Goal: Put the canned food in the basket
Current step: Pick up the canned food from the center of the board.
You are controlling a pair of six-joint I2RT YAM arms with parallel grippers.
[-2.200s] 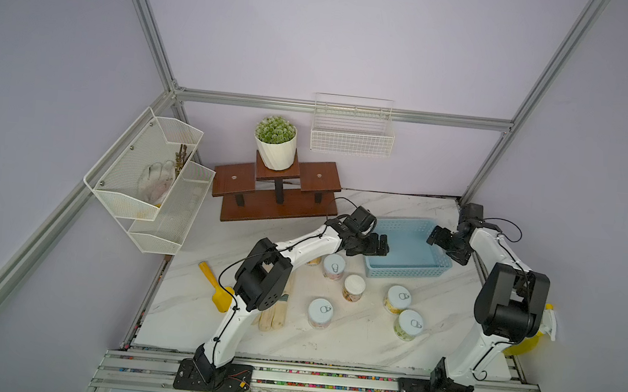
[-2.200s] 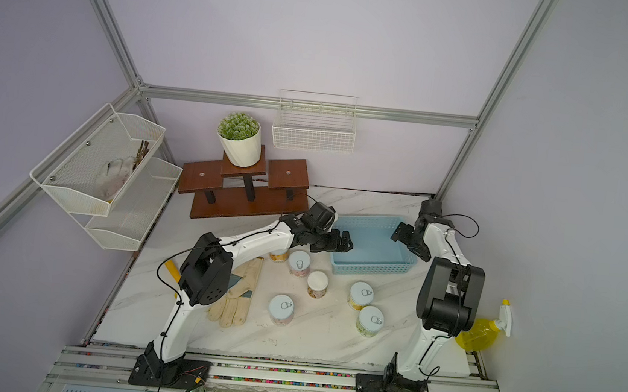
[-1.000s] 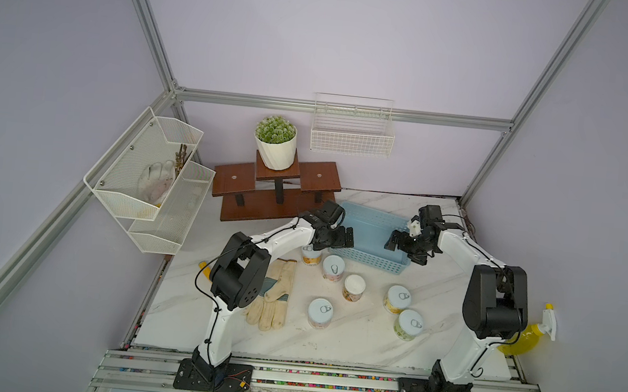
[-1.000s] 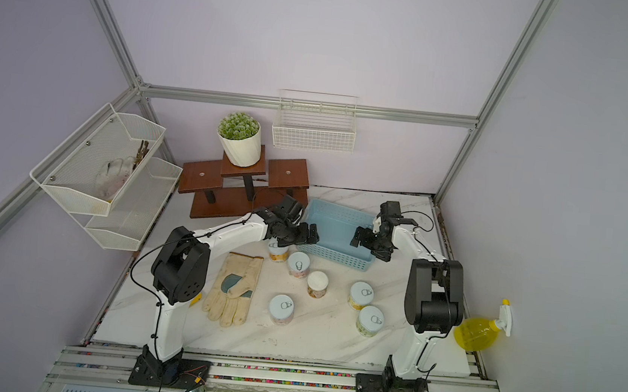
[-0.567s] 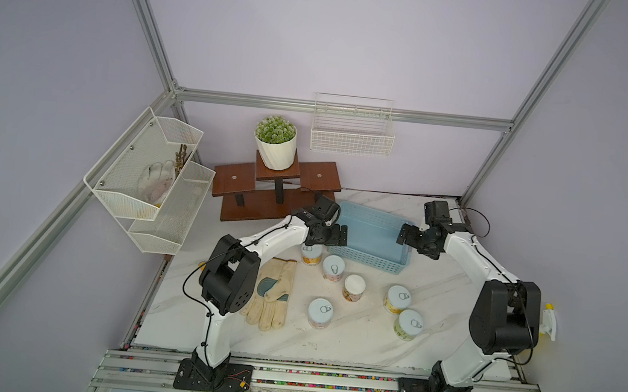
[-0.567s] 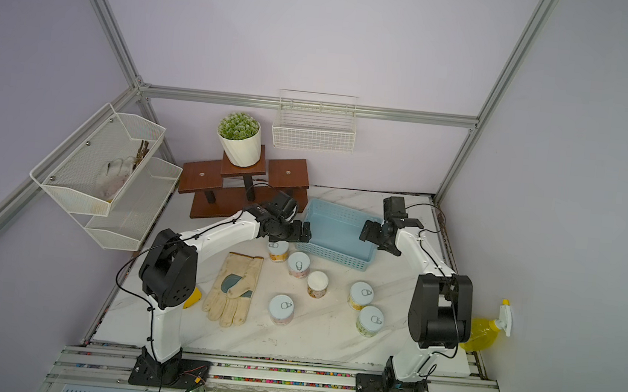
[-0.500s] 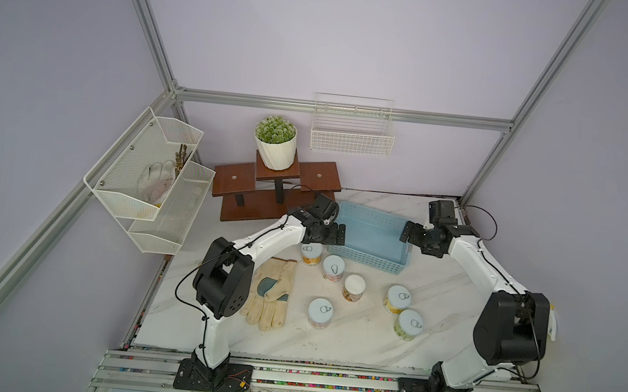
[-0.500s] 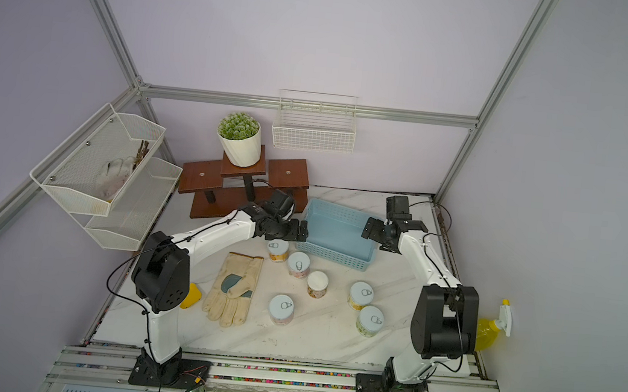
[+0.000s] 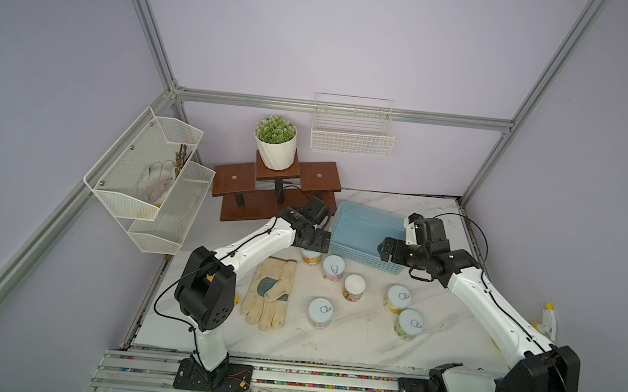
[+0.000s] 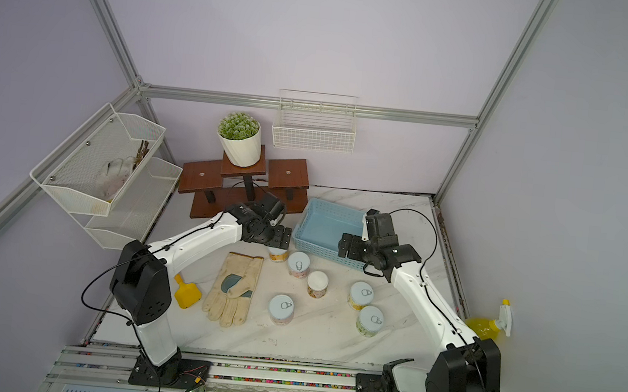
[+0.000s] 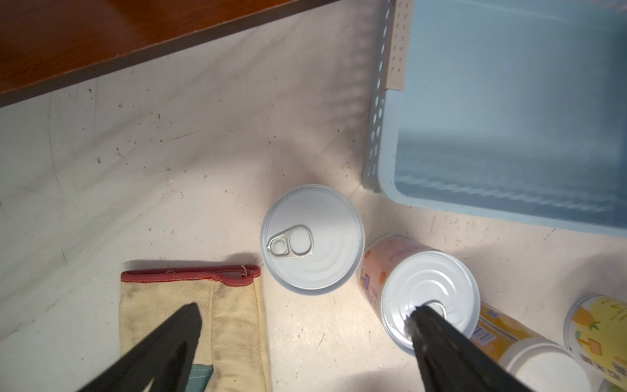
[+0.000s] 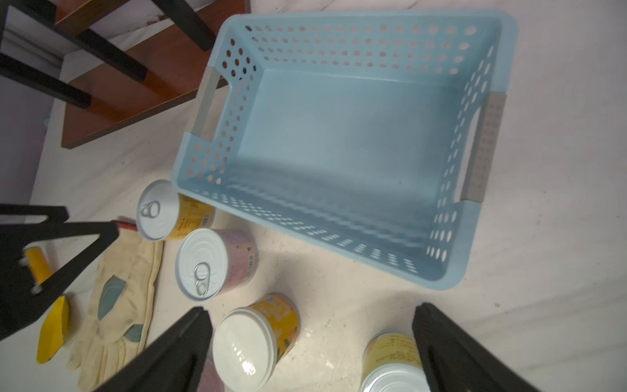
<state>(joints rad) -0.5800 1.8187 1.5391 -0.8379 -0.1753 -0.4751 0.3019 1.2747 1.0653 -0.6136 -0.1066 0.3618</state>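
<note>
In both top views, found the left fingers spread wide and empty, poised directly above a yellow-labelled can standing at the near corner of the basket. Found the right fingers just as wide, holding nothing, raised over the basket's near wall. Counted six cans upright on the worktop, none yet in the basket.

In the left wrist view, saw the yellow-labelled can, pull-tab up, below and between the open fingers, with a pink can right under one fingertip and a glove cuff under the other. Judged it best to turn the wrist toward the can's free sides, descend straight, close on the label below the rim without nudging the pink can, then lift clear of the basket wall before letting go. Made out a fruit drawing and small characters on a further yellow label; could not read them.

In the right wrist view, saw the basket empty beyond the fingertips, a white-topped can between the fingers beside one of them, another can beside the other. Made out a barcode on the pink can; no brand name legible anywhere.
</note>
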